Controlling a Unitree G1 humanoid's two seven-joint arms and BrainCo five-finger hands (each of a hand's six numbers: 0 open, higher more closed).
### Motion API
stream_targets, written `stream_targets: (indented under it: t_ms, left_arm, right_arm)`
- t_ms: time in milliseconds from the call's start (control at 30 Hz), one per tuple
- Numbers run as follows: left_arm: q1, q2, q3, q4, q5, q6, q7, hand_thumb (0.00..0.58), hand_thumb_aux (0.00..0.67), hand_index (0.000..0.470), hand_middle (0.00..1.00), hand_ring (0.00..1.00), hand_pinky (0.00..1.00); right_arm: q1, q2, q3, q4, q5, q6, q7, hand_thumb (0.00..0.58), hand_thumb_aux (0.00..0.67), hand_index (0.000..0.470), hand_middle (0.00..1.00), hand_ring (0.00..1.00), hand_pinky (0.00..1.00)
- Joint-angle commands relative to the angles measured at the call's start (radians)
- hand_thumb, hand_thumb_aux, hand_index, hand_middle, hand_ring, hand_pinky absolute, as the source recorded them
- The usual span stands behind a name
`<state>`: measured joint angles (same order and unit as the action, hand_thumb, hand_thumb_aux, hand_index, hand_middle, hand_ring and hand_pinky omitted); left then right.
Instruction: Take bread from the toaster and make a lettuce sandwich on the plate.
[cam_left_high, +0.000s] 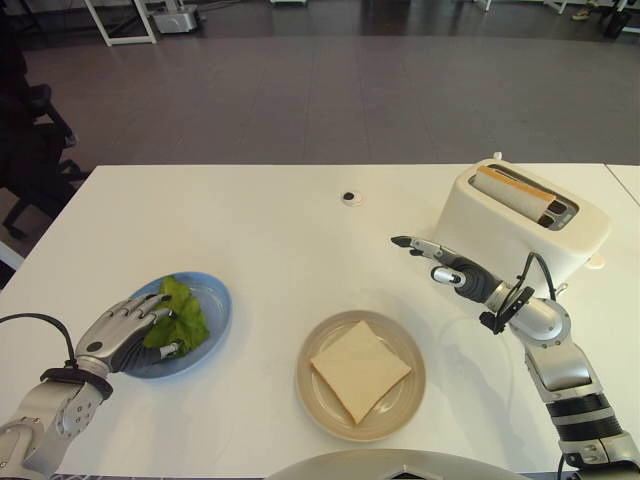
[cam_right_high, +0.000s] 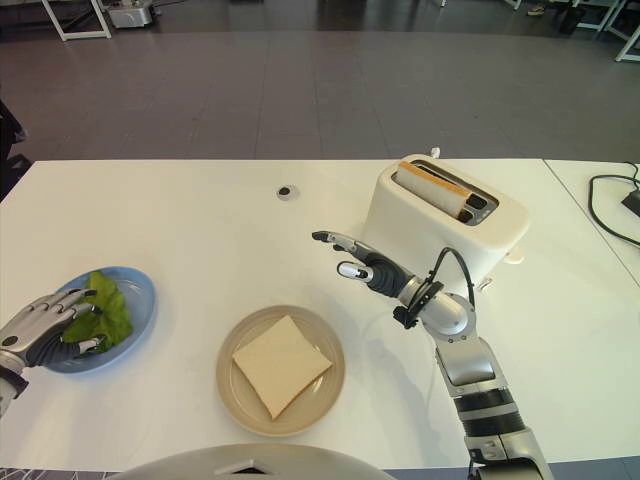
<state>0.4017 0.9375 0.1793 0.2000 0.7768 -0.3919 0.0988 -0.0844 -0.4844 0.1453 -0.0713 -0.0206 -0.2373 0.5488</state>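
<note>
My left hand (cam_left_high: 125, 325) lies over the left rim of the blue plate (cam_left_high: 218, 300), its fingers resting open on the left edge of the lettuce (cam_left_high: 182, 318), so I do not have the leaf in my grasp while it rests on that plate. My right hand (cam_left_high: 447, 263) hangs above the table (cam_left_high: 260, 230) with its fingers stretched out and nothing in them, pointing towards my left. The toaster (cam_left_high: 500, 232) stands just beside this hand, on its far right side, and a slice of bread (cam_left_high: 512, 188) sticks up out of the toaster's slot, above and to the right of my fingertips. The other bread slice (cam_left_high: 358, 368) lies flat on the tan plate (cam_left_high: 402, 402), which sits near my body between my two hands, below and to the left of my right hand. A small round thing (cam_left_high: 349, 197) lies farther off on the table, well apart from both hands.
</note>
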Motion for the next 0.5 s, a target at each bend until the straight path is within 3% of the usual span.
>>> stream_targets:
  t_ms: [33,167,233,300,500]
  left_arm:
    - [-0.014,0.019,-0.038,0.007,0.02,0.012,-0.011,0.466,0.373,0.262,0.0,0.0,0.0]
    - [-0.023,0.015,-0.07,-0.006,0.016,0.012,-0.022,0.494,0.413,0.289,0.0,0.0,0.0]
    - [-0.024,0.017,-0.08,-0.011,0.012,0.014,-0.026,0.546,0.507,0.356,0.0,0.0,0.0]
    - [-0.025,0.019,-0.087,-0.013,0.01,0.016,-0.027,0.58,0.652,0.457,0.0,0.0,0.0]
    - [-0.016,0.025,-0.081,-0.021,-0.007,0.011,-0.015,0.58,0.67,0.47,0.0,0.0,0.0]
  right_arm:
    - [-0.009,-0.011,-0.011,0.002,-0.009,0.003,0.007,0.0,0.0,0.0,0.0,0.0,0.0]
    - [-0.008,-0.012,-0.011,-0.001,-0.01,0.003,0.007,0.0,0.0,0.0,0.0,0.0,0.0]
    - [-0.006,-0.012,-0.011,-0.004,-0.01,0.005,0.008,0.0,0.0,0.0,0.0,0.0,0.0]
    - [-0.007,-0.013,-0.011,-0.004,-0.01,0.005,0.007,0.0,0.0,0.0,0.0,0.0,0.0]
    - [-0.008,-0.013,-0.011,-0.007,-0.009,0.008,0.008,0.0,0.0,0.0,0.0,0.0,0.0]
